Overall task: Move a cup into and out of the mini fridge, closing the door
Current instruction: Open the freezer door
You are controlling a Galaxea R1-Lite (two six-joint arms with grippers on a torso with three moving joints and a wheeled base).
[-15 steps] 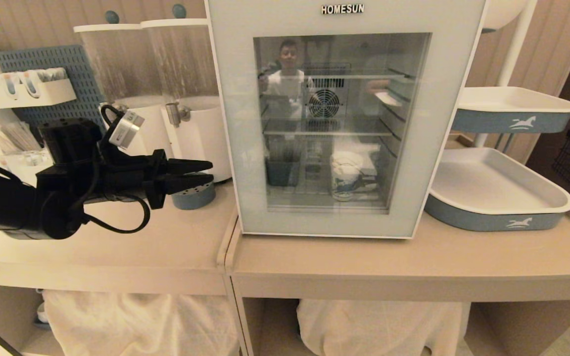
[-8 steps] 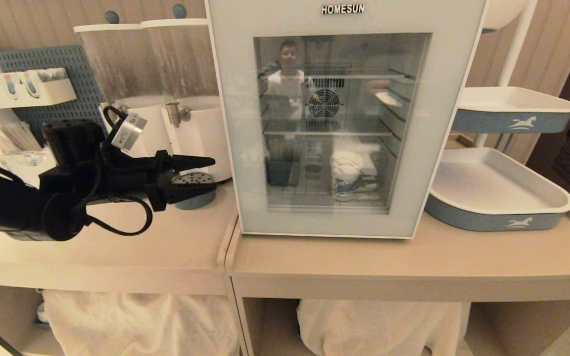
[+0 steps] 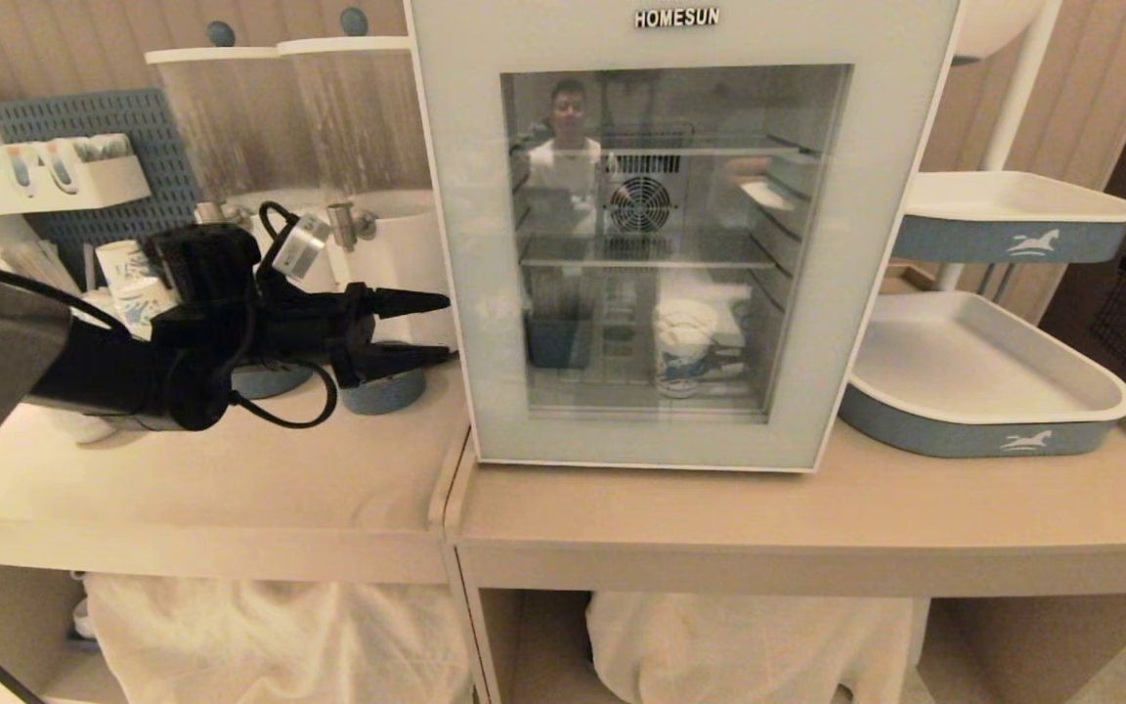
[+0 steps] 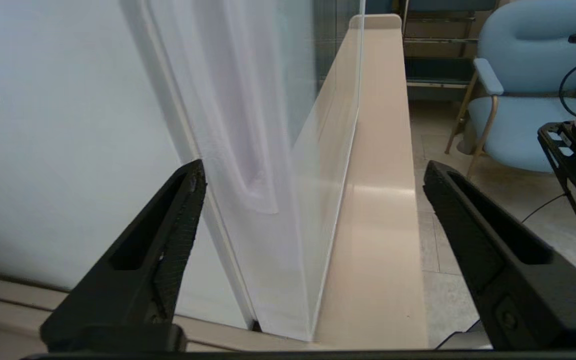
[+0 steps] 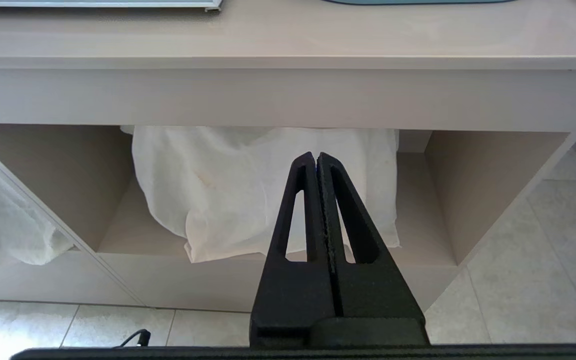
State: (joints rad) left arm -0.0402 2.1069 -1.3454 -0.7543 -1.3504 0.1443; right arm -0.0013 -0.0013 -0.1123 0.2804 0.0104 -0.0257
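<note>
Cup (image 3: 684, 344) sat inside mini fridge (image 3: 446, 196), door (image 3: 666, 440) shut. Left gripper (image 3: 441, 328), jaws spread, empty, at door's edge; retrieval and reclosing remained. Right gripper (image 5: 316, 159) clenched, idle.

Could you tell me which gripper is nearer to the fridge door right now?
Left. The left gripper is open, its fingers straddling the left edge of the door. The right gripper is shut, parked below the counter.

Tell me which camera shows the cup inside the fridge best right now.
Head view: the cup stands upright on the fridge floor behind the closed door. Left wrist view shows only the door's edge; right wrist view shows none of it.
</note>
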